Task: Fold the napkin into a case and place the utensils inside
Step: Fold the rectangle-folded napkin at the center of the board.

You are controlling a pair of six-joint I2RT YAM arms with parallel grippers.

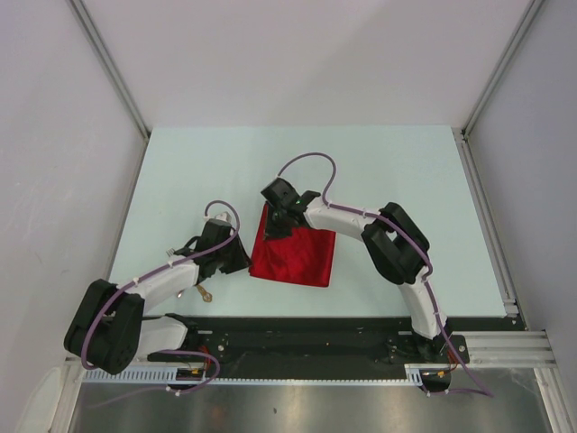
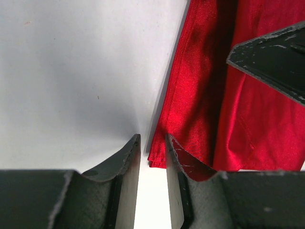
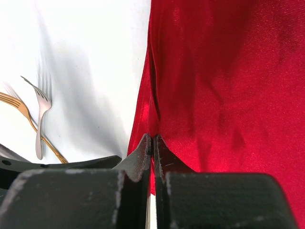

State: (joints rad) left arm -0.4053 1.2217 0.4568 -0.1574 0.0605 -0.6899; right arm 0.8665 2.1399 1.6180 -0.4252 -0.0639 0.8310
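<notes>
The red napkin [image 1: 293,257] lies folded on the table between the two arms. My right gripper [image 3: 152,137] is shut on a raised fold along the napkin's [image 3: 224,86] left edge, about midway along it in the top view [image 1: 273,219]. My left gripper [image 2: 153,138] is narrowly open at the napkin's [image 2: 200,95] near left corner, which lies just past the fingertips, unpinched; it also shows in the top view [image 1: 243,262]. Two slim forks, one gold [image 3: 21,109] and one paler [image 3: 40,117], lie left of the napkin. A gold utensil [image 1: 206,293] peeks from under the left arm.
The right gripper's dark finger [image 2: 274,57] hangs over the napkin in the left wrist view. A black rail [image 1: 306,338] runs along the table's near edge. Pale walls and metal frame posts [image 1: 113,72] bound the table at the sides and back.
</notes>
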